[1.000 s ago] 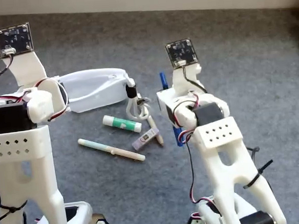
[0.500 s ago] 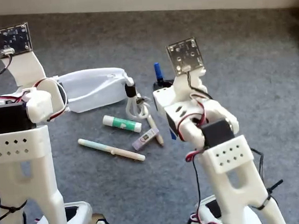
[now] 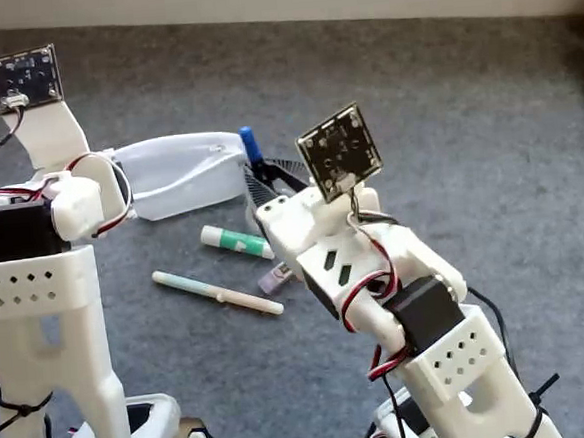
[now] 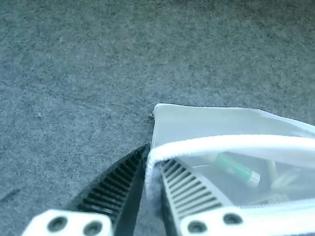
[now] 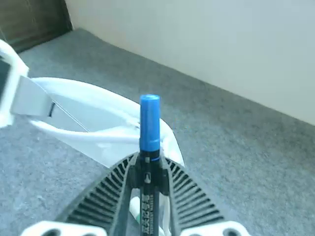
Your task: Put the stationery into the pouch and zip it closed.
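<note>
Two grippers loaded | right gripper (image 5: 149, 164) clamps marker (image 5: 149, 123) mid-barrel, cap just beside pouch (image 3: 183, 171) | left gripper (image 4: 151, 160) pinches pouch rim | marker: light, rigid, slick, may pivot | pouch: soft, floppy; hold by hem | pen (image 3: 217, 293) on surface

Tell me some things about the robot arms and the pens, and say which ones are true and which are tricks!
The right end effector holds a blue marker. True.
The left end effector is open and empty. False: it pinches the pouch at its rim.
The glue stick is inside the pouch. False: it lies on the carpet beside it.
A long pale pen lies on the carpet. True.
</note>
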Tool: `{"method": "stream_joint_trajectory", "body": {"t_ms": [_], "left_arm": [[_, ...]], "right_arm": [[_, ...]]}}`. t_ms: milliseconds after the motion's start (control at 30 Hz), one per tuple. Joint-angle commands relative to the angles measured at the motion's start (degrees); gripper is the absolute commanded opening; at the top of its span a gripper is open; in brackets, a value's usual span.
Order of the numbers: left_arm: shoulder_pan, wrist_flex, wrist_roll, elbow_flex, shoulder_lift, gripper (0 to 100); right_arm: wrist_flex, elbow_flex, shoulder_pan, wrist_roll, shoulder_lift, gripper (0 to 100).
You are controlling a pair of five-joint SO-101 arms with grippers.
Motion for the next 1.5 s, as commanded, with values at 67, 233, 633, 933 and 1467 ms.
{"method": "stream_joint_trajectory", "body": {"t_ms": [67,233,633,933,1467], "left_arm": [[-0.6,-0.4,0.4,1.2,0.0,1],[-0.6,-0.4,0.4,0.8,0.0,1],[-0.6,-0.4,0.4,0.8,0.0,1],[-0.5,-0.4,0.5,0.8,0.0,1],[-0.5,-0.4,0.6,1.0,0.0,1]], "right_arm": [[-9.5,-1.0,-2.9,-0.6,-1.9,0.5],[-14.5,-1.2,-4.9,-0.6,-1.7,0.5],[-33.6,-0.8,-7.7,-0.2,-1.4,0.5],[-39.0,-0.7,-7.7,-0.1,-1.3,0.5],[-49.1,-1.1,-7.4,-0.1,9.4,0.5]]}}
